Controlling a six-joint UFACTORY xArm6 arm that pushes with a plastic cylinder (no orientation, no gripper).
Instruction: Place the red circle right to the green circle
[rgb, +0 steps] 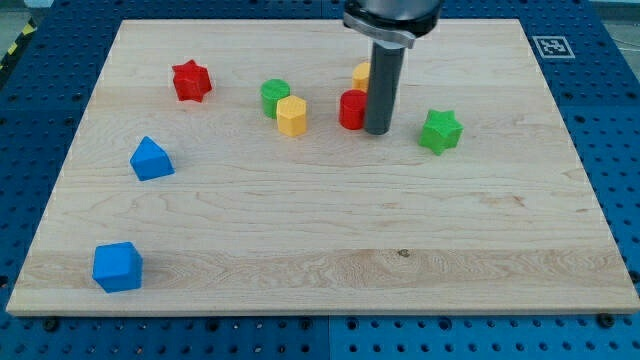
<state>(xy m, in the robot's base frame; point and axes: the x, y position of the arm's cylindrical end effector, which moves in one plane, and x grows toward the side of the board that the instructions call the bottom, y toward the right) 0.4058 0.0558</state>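
Note:
The red circle (351, 109) sits on the wooden board (320, 230) near the top middle. My tip (377, 130) stands right against its right side. The green circle (275, 96) lies to the view's left of the red circle, with a yellow hexagon block (291, 116) touching its lower right, between the two circles. The rod comes down from the view's top and hides part of a yellow block (361, 75) behind it.
A green star (440, 131) lies right of my tip. A red star (191, 81) is at the upper left. A blue triangle block (150, 159) is at the left and a blue cube (118, 267) at the lower left.

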